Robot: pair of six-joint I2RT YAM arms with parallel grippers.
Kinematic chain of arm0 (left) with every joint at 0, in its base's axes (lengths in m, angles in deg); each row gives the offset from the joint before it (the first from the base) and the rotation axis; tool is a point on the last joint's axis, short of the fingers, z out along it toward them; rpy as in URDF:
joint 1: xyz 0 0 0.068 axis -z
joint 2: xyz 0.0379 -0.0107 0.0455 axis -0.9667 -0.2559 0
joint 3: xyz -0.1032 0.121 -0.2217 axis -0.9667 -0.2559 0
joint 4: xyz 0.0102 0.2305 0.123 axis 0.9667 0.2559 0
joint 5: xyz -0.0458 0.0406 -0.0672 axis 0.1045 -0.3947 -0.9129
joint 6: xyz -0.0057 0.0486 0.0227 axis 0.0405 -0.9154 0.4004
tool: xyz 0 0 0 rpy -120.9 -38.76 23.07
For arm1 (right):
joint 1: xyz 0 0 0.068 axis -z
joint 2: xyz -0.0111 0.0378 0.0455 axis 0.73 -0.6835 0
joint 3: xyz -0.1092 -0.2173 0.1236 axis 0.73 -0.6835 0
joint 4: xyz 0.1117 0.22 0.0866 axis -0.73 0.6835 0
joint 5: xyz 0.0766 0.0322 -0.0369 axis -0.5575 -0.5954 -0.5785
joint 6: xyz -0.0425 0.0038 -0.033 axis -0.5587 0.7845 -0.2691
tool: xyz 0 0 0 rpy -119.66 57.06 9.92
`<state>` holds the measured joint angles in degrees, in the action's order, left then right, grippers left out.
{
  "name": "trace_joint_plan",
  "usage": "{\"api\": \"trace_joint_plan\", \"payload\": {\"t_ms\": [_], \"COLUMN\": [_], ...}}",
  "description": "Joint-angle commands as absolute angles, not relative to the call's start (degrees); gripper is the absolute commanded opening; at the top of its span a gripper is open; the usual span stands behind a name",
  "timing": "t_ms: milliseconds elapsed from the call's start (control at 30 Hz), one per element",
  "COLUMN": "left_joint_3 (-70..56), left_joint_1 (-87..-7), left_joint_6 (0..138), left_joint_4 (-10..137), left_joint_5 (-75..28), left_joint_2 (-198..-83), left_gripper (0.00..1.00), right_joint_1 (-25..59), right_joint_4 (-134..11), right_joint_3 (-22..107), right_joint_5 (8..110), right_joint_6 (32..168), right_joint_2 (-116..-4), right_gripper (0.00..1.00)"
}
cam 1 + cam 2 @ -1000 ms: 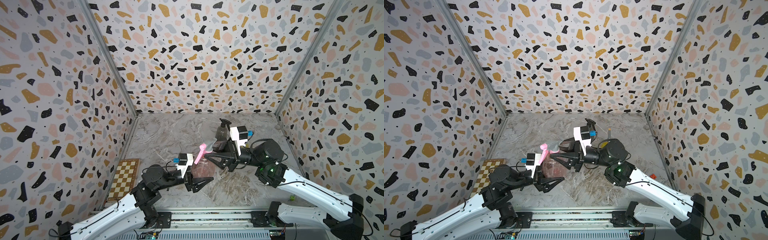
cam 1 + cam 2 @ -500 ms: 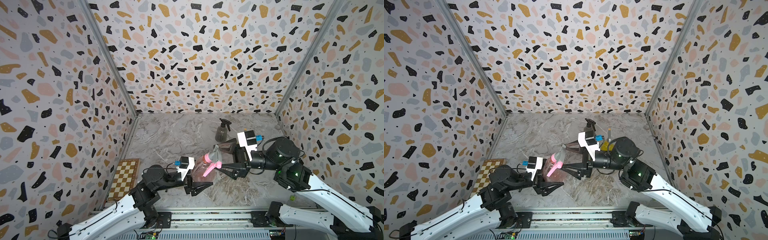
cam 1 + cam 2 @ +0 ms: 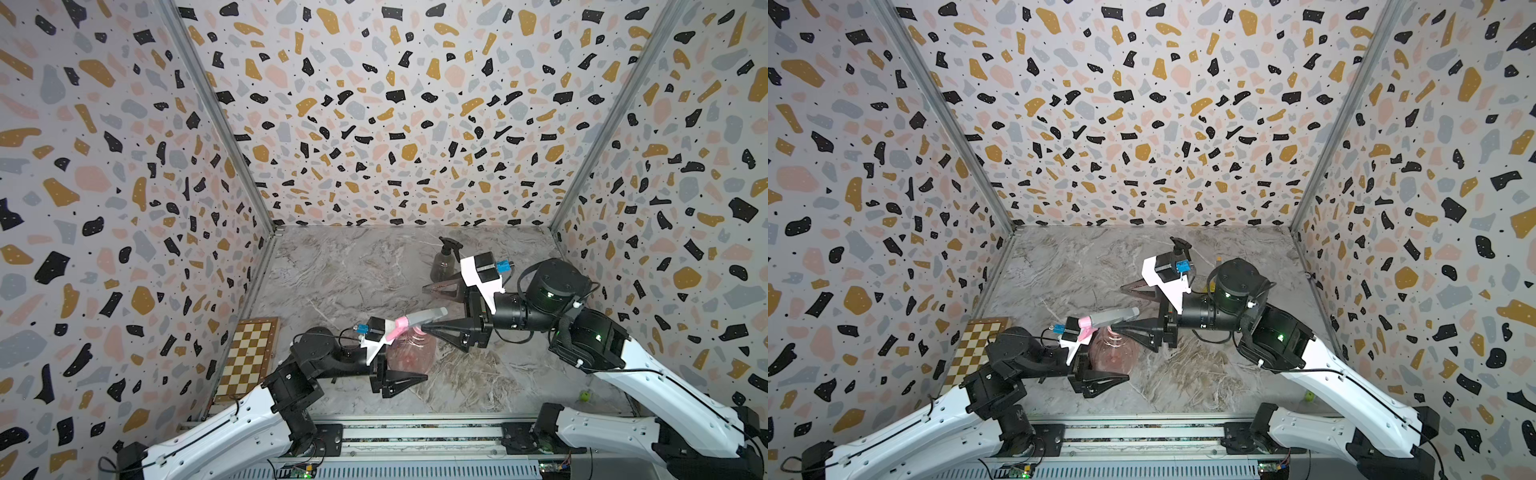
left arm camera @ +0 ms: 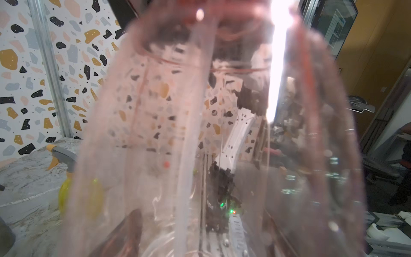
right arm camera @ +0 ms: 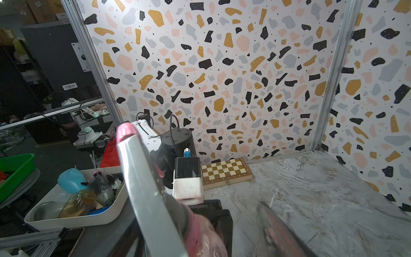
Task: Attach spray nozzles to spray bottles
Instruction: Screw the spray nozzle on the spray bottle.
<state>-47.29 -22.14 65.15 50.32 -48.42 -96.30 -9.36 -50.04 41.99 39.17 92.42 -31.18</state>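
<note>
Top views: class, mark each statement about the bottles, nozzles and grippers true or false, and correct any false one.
1. The left gripper grips the pink bottle. True.
2. The pink-and-grey nozzle is off its bottle. False: it sits on the pink bottle's neck.
3. The right gripper is clamped shut on that nozzle. False: its jaws stand open, with the nozzle's tip between them.
4. The dark grey bottle at the back carries a black nozzle. True.

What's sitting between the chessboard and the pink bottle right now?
The left arm's wrist and the left gripper, shut on the pink bottle. Both top views show it.
</note>
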Motion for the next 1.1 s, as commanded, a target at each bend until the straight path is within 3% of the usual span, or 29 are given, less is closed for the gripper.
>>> {"api": "trace_joint_plan", "payload": {"t_ms": [0, 167, 600, 1067], "left_joint_3": [-45.33, -45.27, -44.93, -43.64], "left_joint_1": [-22.26, -22.26, -22.26, -22.26], "left_joint_6": [64.86, 64.66, 65.51, 63.53], "left_joint_4": [47.82, 48.53, 47.45, 48.93], "left_joint_5": [-50.97, -50.46, -44.59, -43.47], "left_joint_2": [-96.12, -95.96, -95.20, -94.40], "left_gripper": [0.00, 0.00, 0.00, 0.00], "right_joint_1": [-9.20, -9.27, -9.33, -9.35], "right_joint_4": [-48.53, -48.59, -49.45, -47.58], "right_joint_3": [44.80, 45.04, 43.44, 43.26], "right_joint_5": [39.28, 37.51, 36.13, 38.69], "right_joint_6": [91.82, 91.85, 92.40, 95.51], "right_joint_2": [-31.55, -31.70, -31.05, -31.74], "right_gripper": [0.76, 0.67, 0.32, 0.24]}}
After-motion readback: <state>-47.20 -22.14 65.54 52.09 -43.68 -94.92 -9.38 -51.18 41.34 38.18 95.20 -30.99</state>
